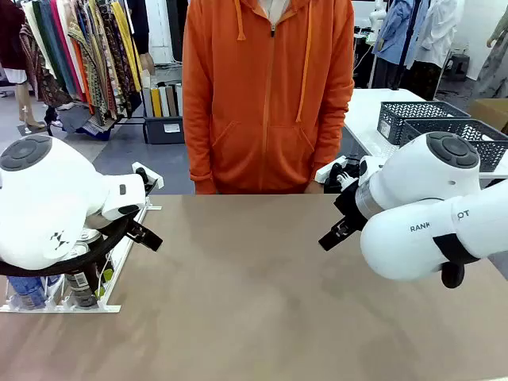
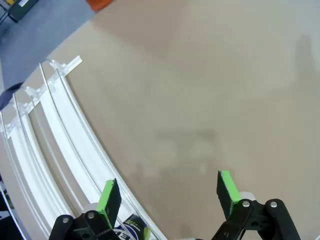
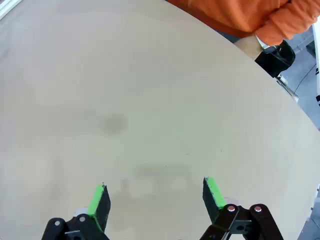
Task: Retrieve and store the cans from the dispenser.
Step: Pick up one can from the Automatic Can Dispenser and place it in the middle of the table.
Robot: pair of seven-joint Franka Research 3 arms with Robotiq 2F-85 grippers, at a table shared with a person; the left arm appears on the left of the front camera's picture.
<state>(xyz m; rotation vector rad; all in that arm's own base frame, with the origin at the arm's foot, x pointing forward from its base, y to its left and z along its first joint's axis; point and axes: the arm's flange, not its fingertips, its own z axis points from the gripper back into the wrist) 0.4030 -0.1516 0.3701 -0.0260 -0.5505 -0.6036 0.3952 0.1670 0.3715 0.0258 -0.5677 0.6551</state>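
I find the dispenser [image 1: 59,306] at my left edge of the tabletop [image 1: 262,294]. Its lanes run lengthwise from the near edge toward the person [image 1: 268,95] standing at the far side. The cans [image 1: 79,284] sit at the dispenser's near end. They appear to stand upright, though the left arm above them hides much of them. The left gripper [image 2: 168,195] hangs with its jaws wide apart and holds nothing. It straddles the dispenser's inner rail, with one green pad [image 2: 109,196] over the innermost lane and the other over bare tabletop. From the left wrist, one dark can shows at the bottom edge just beside that pad. I judge the cans lie back toward the dispenser's near end from the fingertips, not ahead of them along the lanes. The lanes ahead of the pads look vacant up to their far ends. The right gripper [image 3: 156,197] is likewise spread and holding nothing, over bare tabletop well apart from the dispenser. The left arm is plainly the nearer one. The surface beside the dispenser is open for travel. The rails and the tabletop's near edge are the limits to respect. Grey lattice baskets [image 1: 432,121] stand on another table, well apart from the dispenser on its opposite side.
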